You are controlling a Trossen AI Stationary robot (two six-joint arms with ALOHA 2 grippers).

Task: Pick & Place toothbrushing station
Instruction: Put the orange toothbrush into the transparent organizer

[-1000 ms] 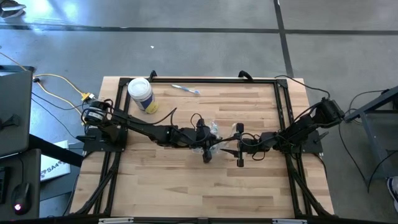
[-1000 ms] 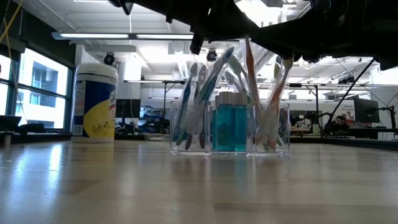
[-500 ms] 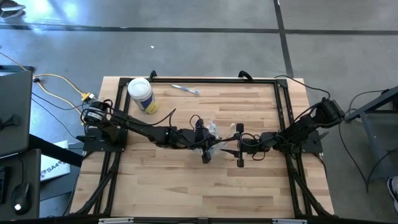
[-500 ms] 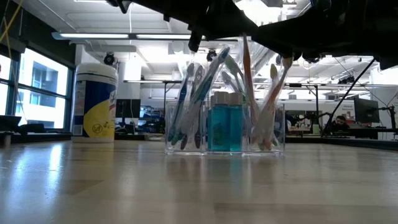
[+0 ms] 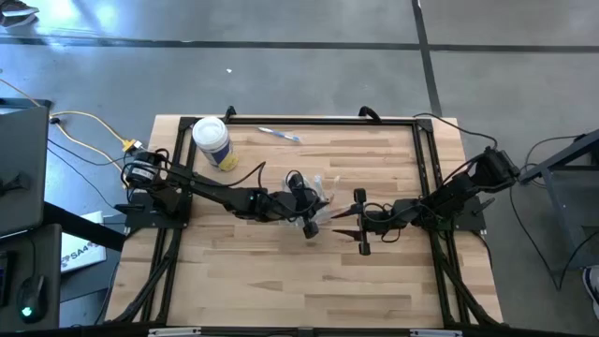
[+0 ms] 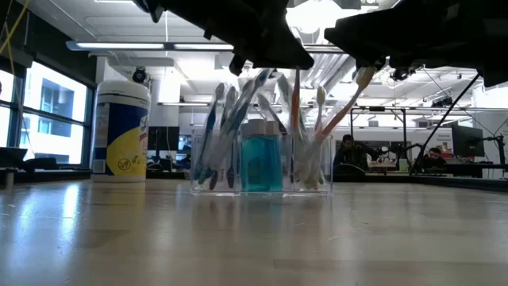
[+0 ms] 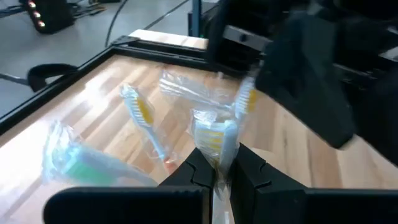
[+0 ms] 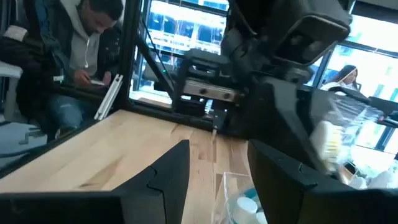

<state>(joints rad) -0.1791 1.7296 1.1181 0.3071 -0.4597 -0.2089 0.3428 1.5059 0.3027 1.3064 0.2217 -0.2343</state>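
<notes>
My left gripper (image 7: 214, 167), at centre frame in the high view, is pinched tight on a wrapped toothbrush (image 7: 214, 138) and has dragged the clear station (image 6: 262, 159) left of where it stood a second ago. The right gripper (image 5: 354, 217) hangs half-open, empty, having barely moved. So the move is underway across the wooden table (image 5: 374, 281); the canister (image 6: 121, 131) stands at left, with an office behind.
</notes>
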